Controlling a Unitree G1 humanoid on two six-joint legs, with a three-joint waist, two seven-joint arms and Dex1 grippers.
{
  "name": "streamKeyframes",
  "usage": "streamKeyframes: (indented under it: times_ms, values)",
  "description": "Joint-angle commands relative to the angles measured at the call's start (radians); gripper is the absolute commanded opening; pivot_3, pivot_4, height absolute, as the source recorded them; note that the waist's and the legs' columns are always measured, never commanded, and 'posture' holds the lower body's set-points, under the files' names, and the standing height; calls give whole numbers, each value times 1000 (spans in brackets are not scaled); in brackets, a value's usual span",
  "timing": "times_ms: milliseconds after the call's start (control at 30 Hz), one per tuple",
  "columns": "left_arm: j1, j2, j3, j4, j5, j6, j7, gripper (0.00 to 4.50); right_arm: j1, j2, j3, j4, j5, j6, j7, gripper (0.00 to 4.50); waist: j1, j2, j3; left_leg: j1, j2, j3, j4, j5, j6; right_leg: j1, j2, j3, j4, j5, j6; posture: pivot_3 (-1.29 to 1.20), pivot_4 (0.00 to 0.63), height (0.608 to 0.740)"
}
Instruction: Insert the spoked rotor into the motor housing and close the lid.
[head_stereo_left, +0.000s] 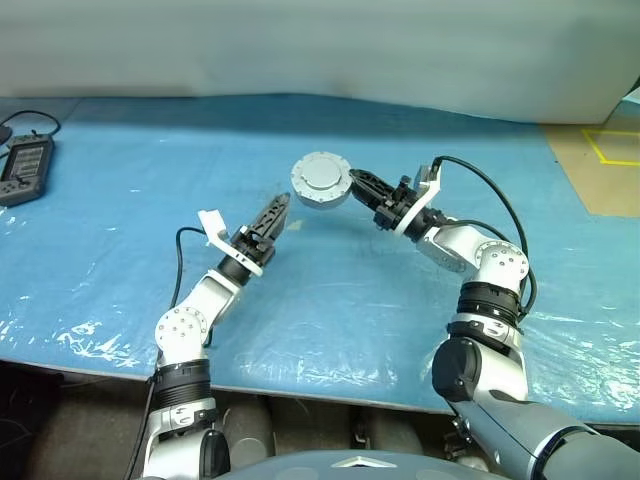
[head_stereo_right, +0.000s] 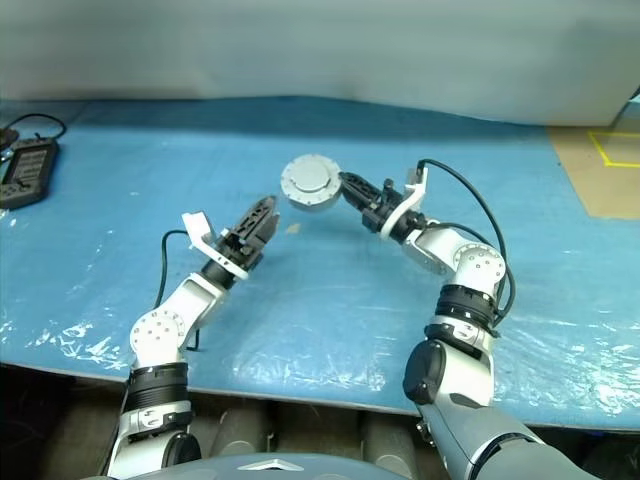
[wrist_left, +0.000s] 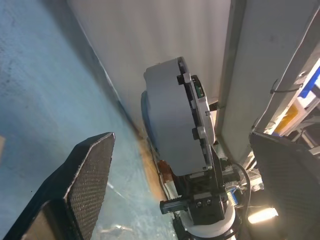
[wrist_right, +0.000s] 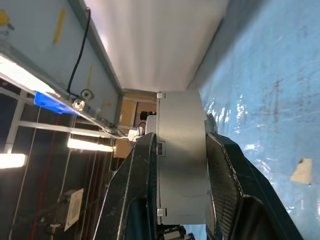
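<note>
The right hand grasps the closed grey motor housing by its two flat faces and holds it above the blue surface, while the left hand, released, hangs near it.

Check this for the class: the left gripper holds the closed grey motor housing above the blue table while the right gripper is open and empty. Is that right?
No, the sides are swapped. The right gripper holds the closed grey motor housing above the blue table, and the left gripper is open and empty. The left eye view shows it; the right wrist view shows the fingers clamping the housing.
</note>
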Motion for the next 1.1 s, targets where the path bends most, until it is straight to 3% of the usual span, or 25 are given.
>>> streamKeyframes:
  times_ms: [33, 600, 700, 833, 1100]
  values:
    - [-24, -3, -12, -14, -26, 6, -5, 4484, -13, 22, 18, -80, 92, 11, -3, 1079, 0, 0, 0, 0, 0, 0, 0, 0, 0, 0, 0, 0, 0, 0, 0, 0, 150, 740]
    - [-70, -54, -53, 30, 17, -43, -43, 4484, 51, 26, 132, -153, 165, 36, -25, 1079, 2, -2, 1, -2, -1, -2, 2, 0, 0, 0, 0, 0, 0, 2, 3, 0, 150, 740]
    - [-68, -57, -62, 27, 17, -40, -59, 3880, 54, 23, 140, -155, 169, 34, -25, 1079, 2, -2, 1, -2, -1, -2, 4, 0, 0, 0, 0, 0, 0, 2, 3, 0, 150, 740]
    - [-68, -61, -59, 39, 25, -51, -60, 2607, 58, 18, 150, -157, 172, 27, -25, 1079, 4, -2, 1, -3, -1, -3, 5, 0, 0, 1, 0, 0, 1, 2, 4, 0, 150, 740]
    - [-75, -63, -46, 66, 41, -76, -15, 2589, 68, -7, 186, -159, 117, -35, 3, 1079, 4, -2, 1, -3, -1, -3, 9, 0, 0, 2, 0, 0, 1, 3, 5, 0, 150, 740]
